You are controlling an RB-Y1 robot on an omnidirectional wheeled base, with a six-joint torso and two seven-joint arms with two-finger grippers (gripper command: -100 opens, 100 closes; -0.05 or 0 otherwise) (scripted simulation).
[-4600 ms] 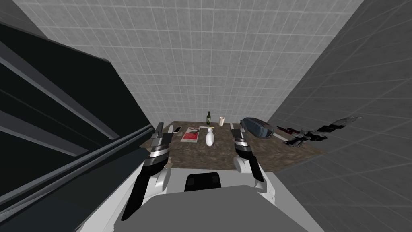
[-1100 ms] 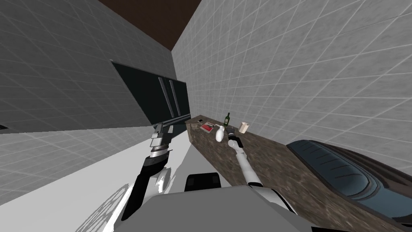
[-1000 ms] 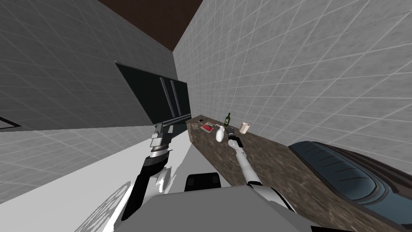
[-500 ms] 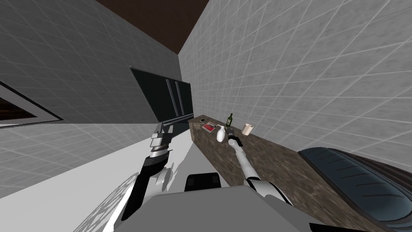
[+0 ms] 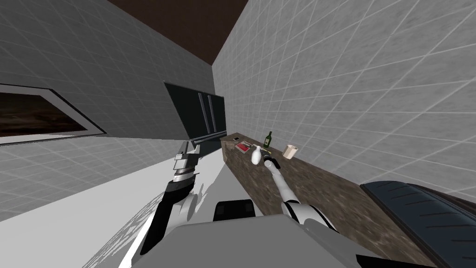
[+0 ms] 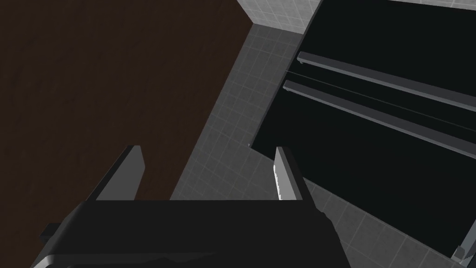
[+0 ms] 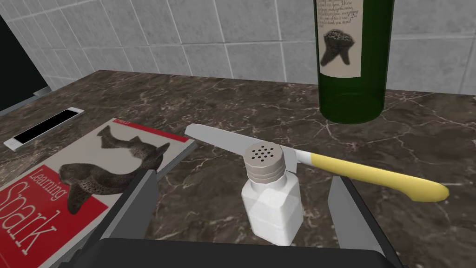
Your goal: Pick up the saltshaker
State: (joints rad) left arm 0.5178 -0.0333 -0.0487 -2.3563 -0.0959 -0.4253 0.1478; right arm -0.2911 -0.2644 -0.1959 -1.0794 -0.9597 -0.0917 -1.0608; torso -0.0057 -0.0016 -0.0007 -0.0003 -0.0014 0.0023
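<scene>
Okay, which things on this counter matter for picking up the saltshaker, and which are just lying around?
For the job: saltshaker, between the fingers of the open right gripper.

Lying about: yellow-handled knife, green bottle, red book, white vase, cup.

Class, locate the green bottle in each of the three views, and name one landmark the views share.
Head view: bottle on the counter by the wall, beyond the right pincer.
Right wrist view: bottle upright by the wall, beyond the knife.
Left wrist view: left pincer faces a dark cabinet instead.
Shared landmark: red book, in head and right wrist views.
</scene>
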